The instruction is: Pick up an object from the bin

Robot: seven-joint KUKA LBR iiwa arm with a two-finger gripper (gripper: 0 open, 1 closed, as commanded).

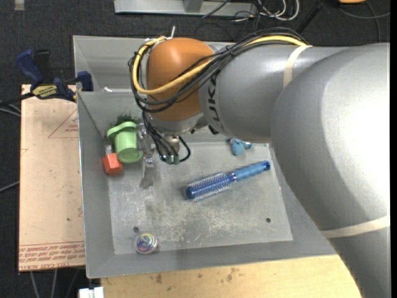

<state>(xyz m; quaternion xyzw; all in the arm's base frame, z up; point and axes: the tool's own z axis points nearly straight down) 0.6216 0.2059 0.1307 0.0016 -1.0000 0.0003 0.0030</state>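
Gripper (pixel 147 174) open/closed: can't tell; green plastic cylinder (pixel 126 141) just beside it, prob. light, stiff, slick, so pinch across mid-body.

— What is lying by the left wall of the bin (pixel 96 197)?
— A light green cup (pixel 126 143) is lying on its side, a small red block (pixel 112 164) touching it below.
— And mid-floor?
— A blue hairbrush (pixel 226 180) is lying slantwise.

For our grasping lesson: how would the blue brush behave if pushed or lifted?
The blue brush looks like stiff plastic, so it is probably light and rigid. Its round bristled head may roll; lifted by the slim handle, it could tilt.
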